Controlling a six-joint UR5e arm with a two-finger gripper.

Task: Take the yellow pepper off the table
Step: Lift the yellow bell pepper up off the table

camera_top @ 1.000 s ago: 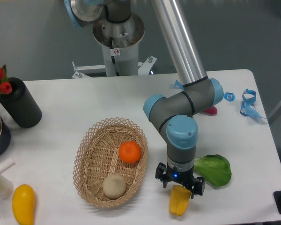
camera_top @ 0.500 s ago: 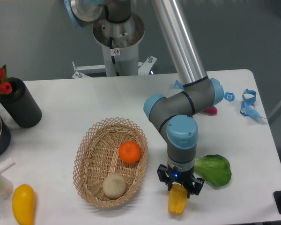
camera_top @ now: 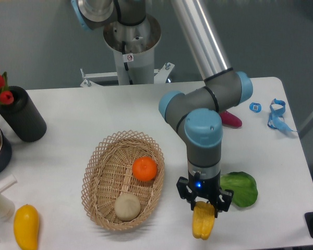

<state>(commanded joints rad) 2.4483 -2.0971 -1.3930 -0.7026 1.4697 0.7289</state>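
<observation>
Gripper [camera_top: 204,207] clamped on top end of yellow pepper [camera_top: 203,222], near edge of table [camera_top: 68,112], right of wicker basket [camera_top: 123,179]. You lift straight up, briskly; grip sits high, pepper hangs below jaws, may swing or slip. Keep clear of green leaf [camera_top: 240,188] just right.

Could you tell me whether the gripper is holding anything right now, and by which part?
The gripper is shut on the yellow pepper, clamping its upper end.

pepper [camera_top: 203,226] right of basket [camera_top: 105,208], leaf [camera_top: 242,188] behind pepper
</observation>
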